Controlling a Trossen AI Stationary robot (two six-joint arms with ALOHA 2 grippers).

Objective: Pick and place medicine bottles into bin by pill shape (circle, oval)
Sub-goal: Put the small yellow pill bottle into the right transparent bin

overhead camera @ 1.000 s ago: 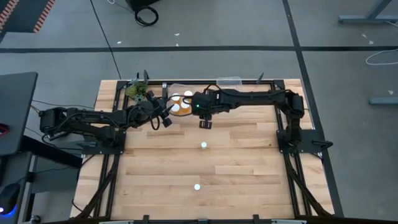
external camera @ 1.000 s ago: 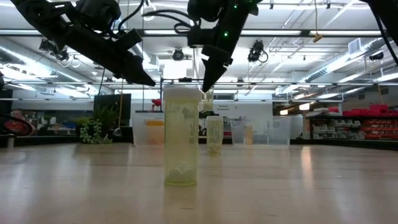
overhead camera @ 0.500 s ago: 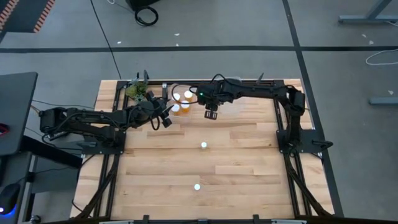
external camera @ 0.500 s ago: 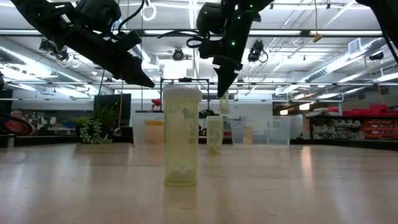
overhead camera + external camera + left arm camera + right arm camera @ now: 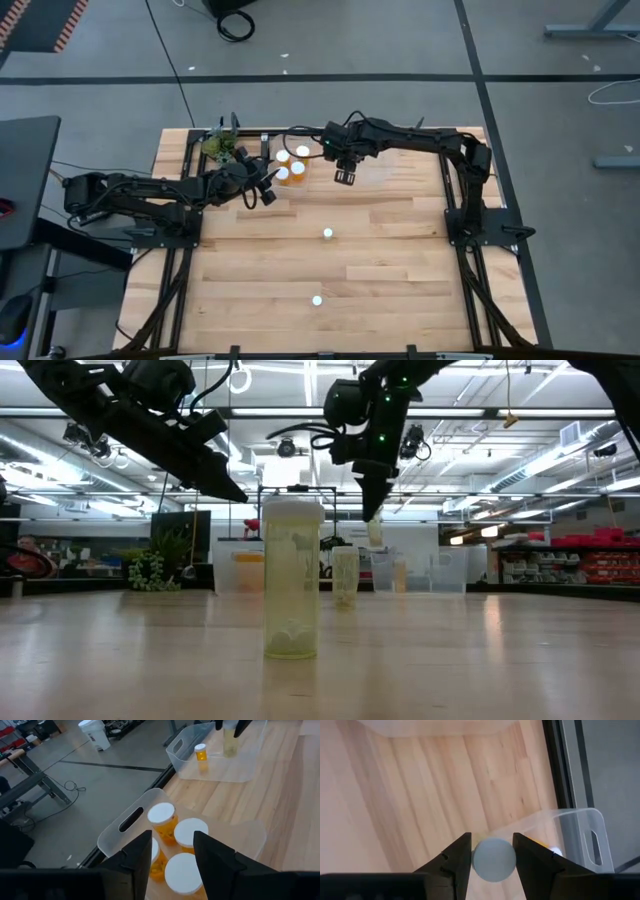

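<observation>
Two dark matte-black six-joint arms on black base plates bolted to black frame rails. Loose black cables loop along the links. Right arm's wrist (image 5: 343,150) carries a small green LED. Each gripper has two flat, black, angular fingers (image 5: 136,856), matte finish.

Pills too small to read, bottles partly hidden

In the right wrist view only the held bottle's (image 5: 493,858) white cap shows between the fingers (image 5: 457,860); in the left wrist view the fingers (image 5: 136,855) cover one bottle (image 5: 156,860) at 7 o'clock of the capped cluster.
</observation>
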